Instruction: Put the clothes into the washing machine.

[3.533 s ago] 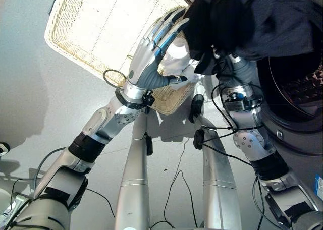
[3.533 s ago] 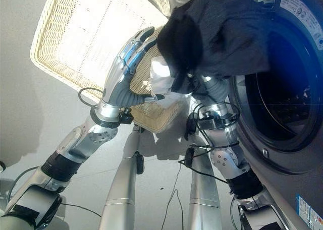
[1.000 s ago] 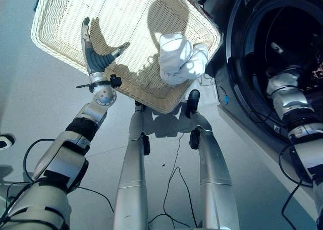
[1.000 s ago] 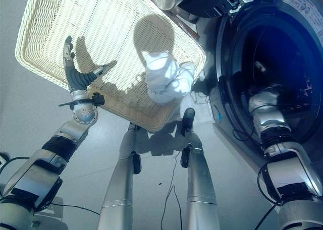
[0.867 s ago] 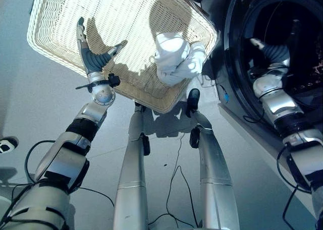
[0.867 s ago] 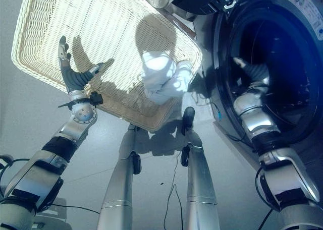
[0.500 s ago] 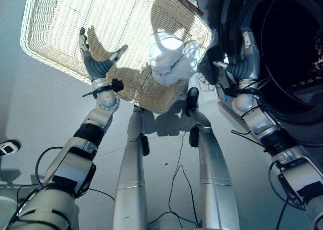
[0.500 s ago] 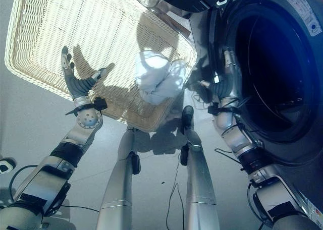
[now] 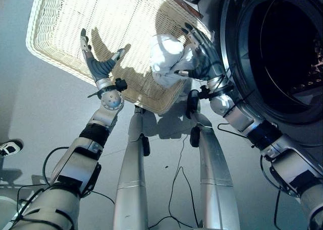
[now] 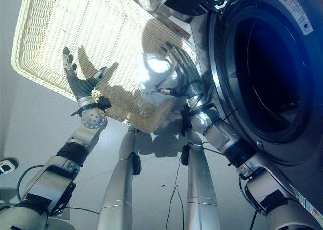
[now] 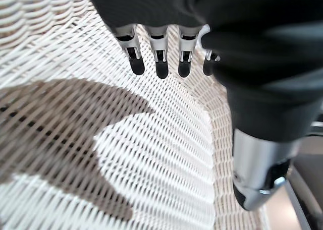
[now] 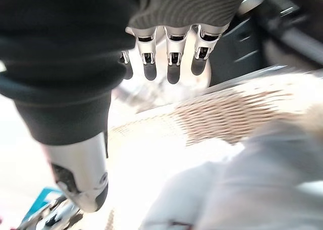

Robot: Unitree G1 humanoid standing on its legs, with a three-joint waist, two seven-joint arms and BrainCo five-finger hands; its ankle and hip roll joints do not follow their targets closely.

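White clothing (image 9: pixel 169 58), a crumpled bundle with soft rounded folds and no print that can be made out, lies in the wicker basket (image 9: pixel 60 33), in the corner nearest the washing machine (image 9: pixel 282 53). The basket is a wide, shallow tray of pale cream weave, lit brightly from above, and its rim on that side comes close to the machine's front.

Relative to the basket, the right hand (image 9: pixel 202 53) is at the corner by the bundle, fingers straight and spread, palm above the cloth's right side; it grips nothing. In the right wrist view the fingers (image 12: pixel 172 63) are extended past the dark cover, with the white cloth (image 12: pixel 242 184) below them and the woven rim (image 12: pixel 222 119) behind.

The left hand (image 9: pixel 97 63) is over the basket's near edge, well apart from the bundle, fingers straight up and thumb held out, empty. Its wrist view shows the straight fingers (image 11: pixel 160 58) above bare weave.

The washing machine stands just beside the basket, its round opening dark. A label (image 10: pixel 288 8) sits on its front panel; its writing is too small to read.
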